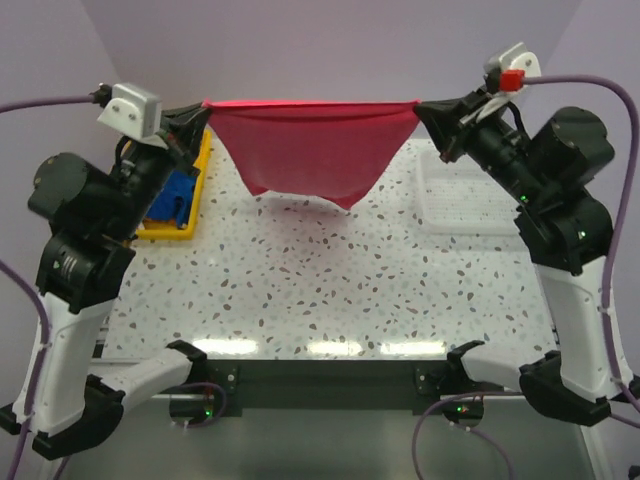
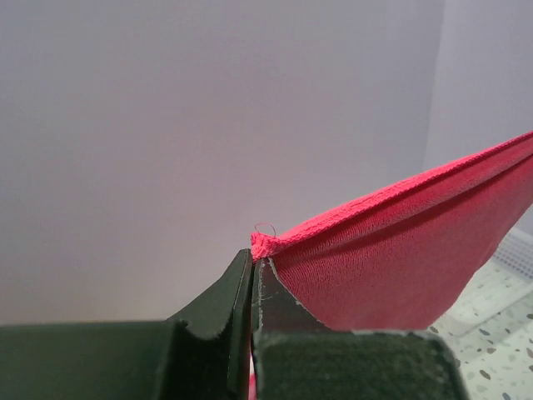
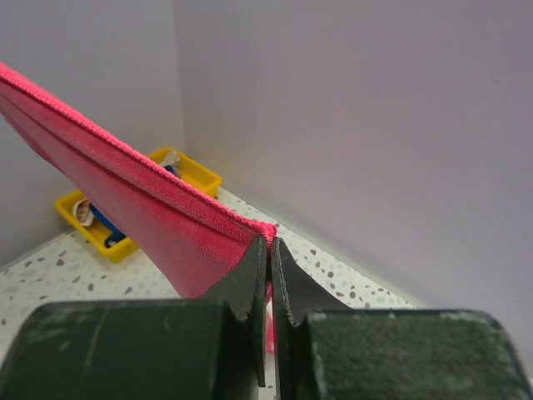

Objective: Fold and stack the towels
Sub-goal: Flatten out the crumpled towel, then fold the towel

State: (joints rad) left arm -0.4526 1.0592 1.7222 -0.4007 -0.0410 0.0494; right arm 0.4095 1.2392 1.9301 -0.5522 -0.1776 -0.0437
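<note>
The hot pink towel (image 1: pixel 310 150) hangs stretched in the air between my two grippers, above the far part of the table, its lower edge sagging to a point. My left gripper (image 1: pixel 205 112) is shut on its left corner (image 2: pixel 265 243). My right gripper (image 1: pixel 420 108) is shut on its right corner (image 3: pixel 265 229). The pink towel also shows in the left wrist view (image 2: pixel 400 258) and the right wrist view (image 3: pixel 141 208). A royal blue towel (image 1: pixel 172 197) lies in the yellow tray (image 1: pixel 190 228) at the far left.
The yellow tray also shows in the right wrist view (image 3: pixel 196 171), with blue and a pale cloth in it. A white mesh basket (image 1: pixel 465 195) sits at the far right of the speckled table (image 1: pixel 320 290). Walls stand close behind.
</note>
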